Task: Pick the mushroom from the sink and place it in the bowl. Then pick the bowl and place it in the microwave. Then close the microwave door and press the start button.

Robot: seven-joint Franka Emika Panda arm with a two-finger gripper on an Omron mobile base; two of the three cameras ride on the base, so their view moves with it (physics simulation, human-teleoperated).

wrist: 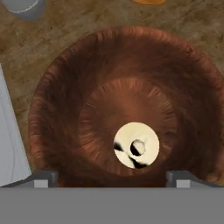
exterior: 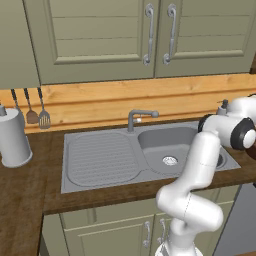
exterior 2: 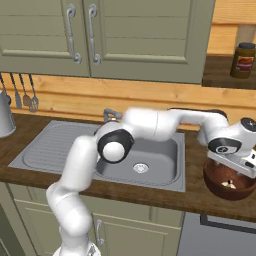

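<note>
Hand view, straight down into the bowl [wrist: 122, 109]: mushroom [wrist: 136, 145] lying cap-side up or on its side on the bowl floor, a little off the bowl's centre toward the fingertips [wrist: 43, 179], loose, touched by nothing. Gripper [wrist: 111, 180] spread wide, 2 dark tips standing just above the bowl's near rim, 1 toward each side of the bowl, nothing between them. Right base view: bowl [exterior 2: 227, 181] on the wooden counter [exterior 2: 150, 192] just beside the sink [exterior 2: 150, 160], on the side away from the drainboard, hand [exterior 2: 235, 150] hanging directly over the bowl, mushroom [exterior 2: 229, 184] a pale speck inside. Left base view: sink [exterior: 125, 155] basin holding no more than its drain. Judged stage: mushroom delivered, next job a grasp on the bowl's thick rim. Likely troubles: fingers closing over the bowl's middle rather than astride 1 wall, catching nothing or the mushroom instead; a shallow pinch on that thick rim letting the deep bowl swing and tilt, rolling the mushroom out; a descent too near the bowl's wall nudging the bowl across the counter toward the sink edge; a quick sweep away from the bowl clipping its rim. Microwave somewhere beyond these frames, so a long carry ahead, with tipping the main worry.
</note>
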